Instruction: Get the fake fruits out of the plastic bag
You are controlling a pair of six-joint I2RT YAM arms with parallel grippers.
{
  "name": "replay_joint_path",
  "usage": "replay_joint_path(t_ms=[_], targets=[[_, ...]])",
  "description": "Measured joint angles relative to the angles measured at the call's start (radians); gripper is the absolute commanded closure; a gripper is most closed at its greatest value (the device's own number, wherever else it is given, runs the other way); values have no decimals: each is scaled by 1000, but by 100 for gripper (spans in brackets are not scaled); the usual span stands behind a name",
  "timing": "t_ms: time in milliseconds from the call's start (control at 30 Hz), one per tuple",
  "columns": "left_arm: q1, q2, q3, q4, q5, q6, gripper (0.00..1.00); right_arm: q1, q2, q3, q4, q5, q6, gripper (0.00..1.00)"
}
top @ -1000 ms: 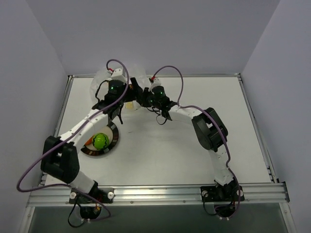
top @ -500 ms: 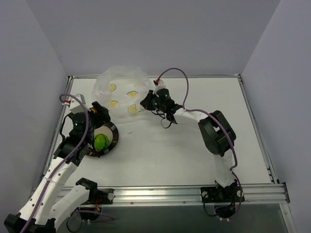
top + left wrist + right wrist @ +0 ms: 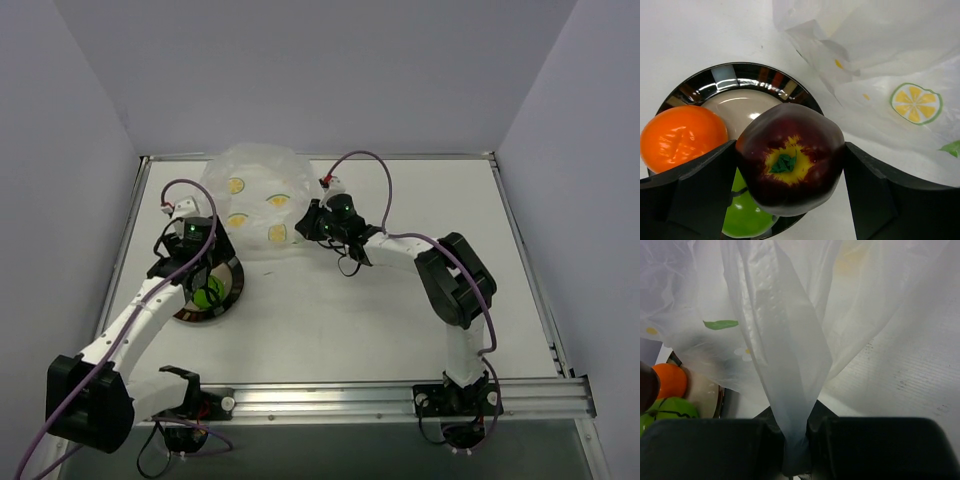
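My left gripper (image 3: 790, 172) is shut on the dark brown fake fruit (image 3: 790, 157), holding it just above the round dark-rimmed plate (image 3: 740, 75). An orange fruit (image 3: 682, 135) and a bright green fruit (image 3: 742, 217) lie on that plate. In the top view the left gripper (image 3: 203, 272) hangs over the plate (image 3: 236, 280) beside the green fruit (image 3: 209, 293). The clear, lemon-printed plastic bag (image 3: 255, 195) lies at the back of the table. My right gripper (image 3: 796, 450) is shut on a bunched fold of the bag (image 3: 785, 340), at the bag's right edge (image 3: 306, 226).
The plate sits near the table's left edge, close in front of the bag. Purple cables loop above both wrists. A metal rail (image 3: 320, 395) runs along the near edge, and walls close in behind and at both sides.
My left arm has swung back from the bag to above the plate, carrying the dark brown fruit. The bag is now uncovered. The right gripper keeps its hold on the bag.
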Motion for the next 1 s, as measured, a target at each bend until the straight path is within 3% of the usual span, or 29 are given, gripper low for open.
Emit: replay_joint_path(t_ms=[433,667,800,1000], targets=[[13,164,15,2,-39,11,66,0,-56,-21,3,4,-68,99],[23,209,41,13,-43,12,56,0,-56,-26,3,4,-79,98],[40,240,42,30,-43,11,47,0,-56,-26,3,3,-80,92],[48,280,42,42,-41,11,45,5,-56,-29,3,4,-80,84]])
